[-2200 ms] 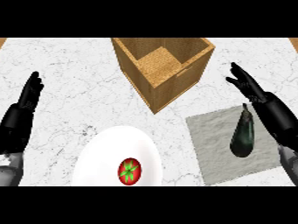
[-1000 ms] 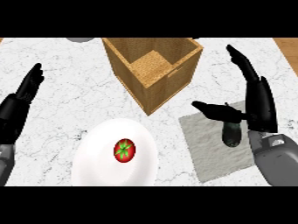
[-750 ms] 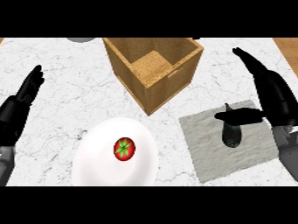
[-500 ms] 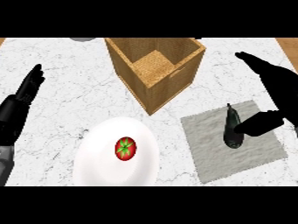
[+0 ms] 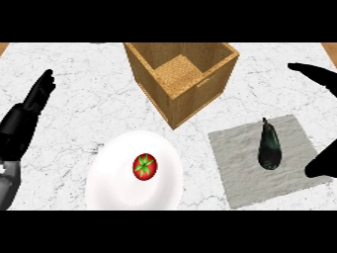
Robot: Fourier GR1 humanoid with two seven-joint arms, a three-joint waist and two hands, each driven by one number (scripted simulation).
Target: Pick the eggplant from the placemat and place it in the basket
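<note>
Nothing done yet — eggplant [image 5: 269,148] lies on the placemat [image 5: 236,163], ungrasped. Right hand [image 5: 331,123] open beside it, holding nothing; left hand [image 5: 21,123] open, resting. Grasp, lift, drop into wooden basket [image 5: 182,79] — all left.

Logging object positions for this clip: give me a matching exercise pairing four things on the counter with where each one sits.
Things:
1. eggplant
2. tomato
3. basket
4. left hand

Places:
A. on the white plate
B. at the view's left edge, open, fingers up
C. on the grey placemat
D. at the counter's far middle

Pairs: 1-C, 2-A, 3-D, 4-B
</note>
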